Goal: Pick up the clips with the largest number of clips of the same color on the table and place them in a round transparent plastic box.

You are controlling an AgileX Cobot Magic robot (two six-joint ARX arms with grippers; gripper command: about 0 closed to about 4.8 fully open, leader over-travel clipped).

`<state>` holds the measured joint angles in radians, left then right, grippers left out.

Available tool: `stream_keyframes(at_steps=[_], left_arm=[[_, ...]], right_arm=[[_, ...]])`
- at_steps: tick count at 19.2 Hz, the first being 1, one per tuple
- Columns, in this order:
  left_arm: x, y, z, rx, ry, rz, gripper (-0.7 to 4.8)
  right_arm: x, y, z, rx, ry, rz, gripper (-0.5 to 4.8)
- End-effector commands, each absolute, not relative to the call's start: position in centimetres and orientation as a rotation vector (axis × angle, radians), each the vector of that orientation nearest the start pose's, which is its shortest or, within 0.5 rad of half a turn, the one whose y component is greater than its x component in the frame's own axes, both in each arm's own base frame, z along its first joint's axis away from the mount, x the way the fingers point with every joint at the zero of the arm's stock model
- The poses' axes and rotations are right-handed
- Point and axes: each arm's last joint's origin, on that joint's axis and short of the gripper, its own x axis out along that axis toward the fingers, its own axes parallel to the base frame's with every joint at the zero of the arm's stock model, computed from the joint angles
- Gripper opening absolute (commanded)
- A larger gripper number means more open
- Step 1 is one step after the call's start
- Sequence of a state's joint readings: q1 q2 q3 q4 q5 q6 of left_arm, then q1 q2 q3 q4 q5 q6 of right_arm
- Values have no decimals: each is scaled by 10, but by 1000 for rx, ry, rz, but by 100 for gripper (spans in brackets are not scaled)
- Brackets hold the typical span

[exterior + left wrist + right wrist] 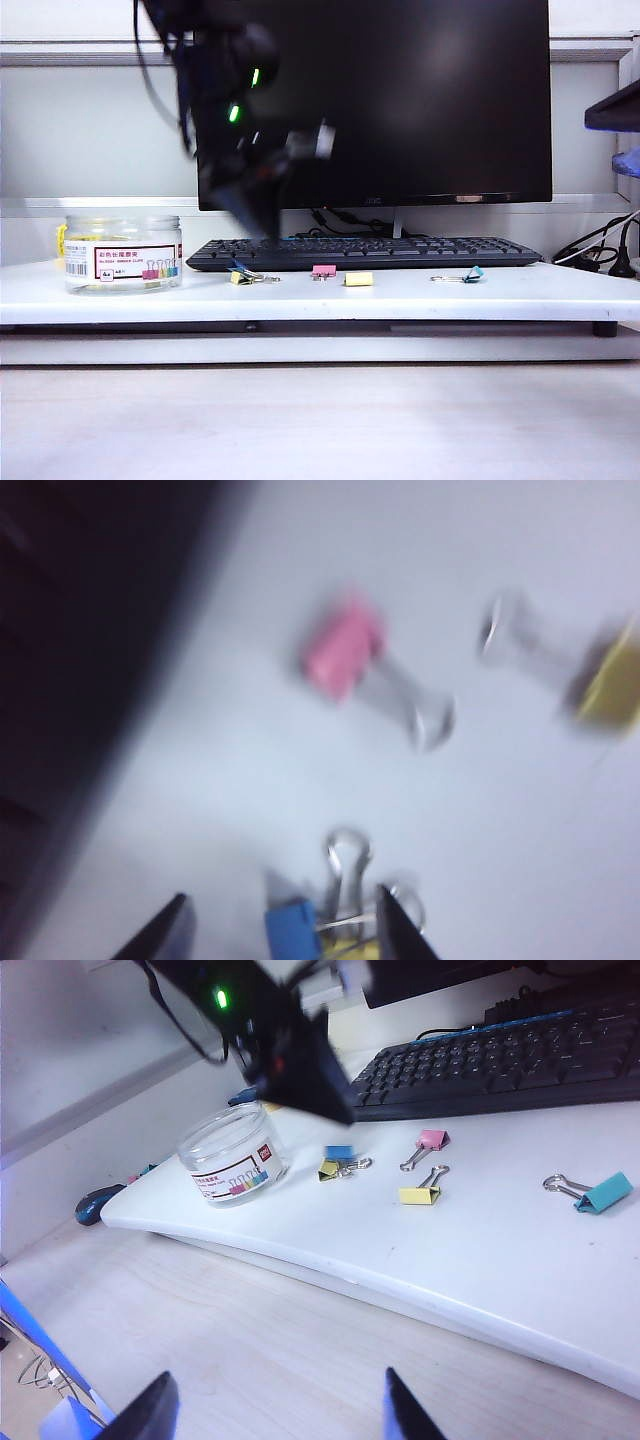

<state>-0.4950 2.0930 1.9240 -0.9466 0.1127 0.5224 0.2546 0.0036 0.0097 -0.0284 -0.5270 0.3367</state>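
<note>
Left gripper (280,925) poised over clips (325,930)

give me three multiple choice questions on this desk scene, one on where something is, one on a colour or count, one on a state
1. Where does the round transparent plastic box stand in the exterior view?
A. At the left end of the white table
B. On the keyboard
C. Beside the teal clip

2. What colour is the clip lying between the keyboard and the lone yellow clip?
A. Green
B. Pink
C. Black

3. How is the left pincer?
A. Shut on the pink clip
B. Inside the box
C. Open, its fingers either side of a blue clip and a yellow clip lying together

Answers:
1 A, the box sits far left on the table.
2 B, the pink clip shows just before the keyboard.
3 C, the left wrist view shows dark fingers apart around the pair.
The right pincer hangs open off the table.
</note>
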Motion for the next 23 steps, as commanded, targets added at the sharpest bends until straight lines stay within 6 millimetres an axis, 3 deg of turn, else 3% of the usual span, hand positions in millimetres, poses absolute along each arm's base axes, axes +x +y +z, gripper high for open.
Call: stream_keyframes(at_steps=[1, 8, 23], left_arm=[[387, -220, 267, 654, 950, -855, 243], [383, -214, 261, 735, 1051, -791, 275], [381, -217, 247, 808, 1121, -771, 279]], right_arm=[[86, 38, 166, 324, 143, 776, 264], [86, 38, 166, 324, 143, 776, 264], [86, 38, 166, 324, 143, 776, 264]])
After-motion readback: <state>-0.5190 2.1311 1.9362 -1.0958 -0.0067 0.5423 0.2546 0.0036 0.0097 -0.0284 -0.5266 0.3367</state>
